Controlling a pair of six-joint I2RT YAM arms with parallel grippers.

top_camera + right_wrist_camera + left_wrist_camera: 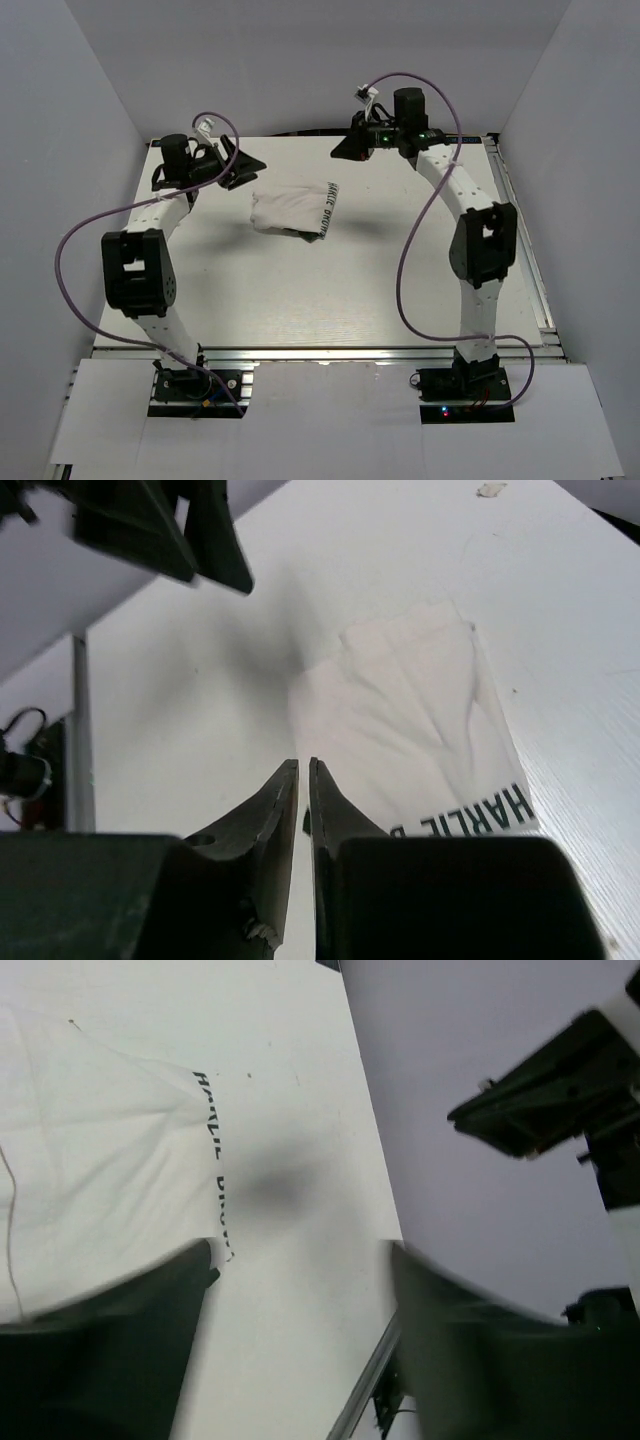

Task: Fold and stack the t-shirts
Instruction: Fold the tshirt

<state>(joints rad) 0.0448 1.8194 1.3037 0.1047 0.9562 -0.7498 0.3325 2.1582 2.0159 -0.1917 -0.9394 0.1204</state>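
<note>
A folded white t-shirt with black lettering along its right edge lies on the table at the back middle. It also shows in the left wrist view and the right wrist view. My left gripper hangs open and empty above the table, just left of the shirt; its fingers stand wide apart. My right gripper is shut and empty, raised at the back, right of and behind the shirt; its fingertips nearly touch.
The white table is framed by grey enclosure walls. An aluminium rail runs along the near edge by the arm bases. The table's right edge rail runs beside the right arm.
</note>
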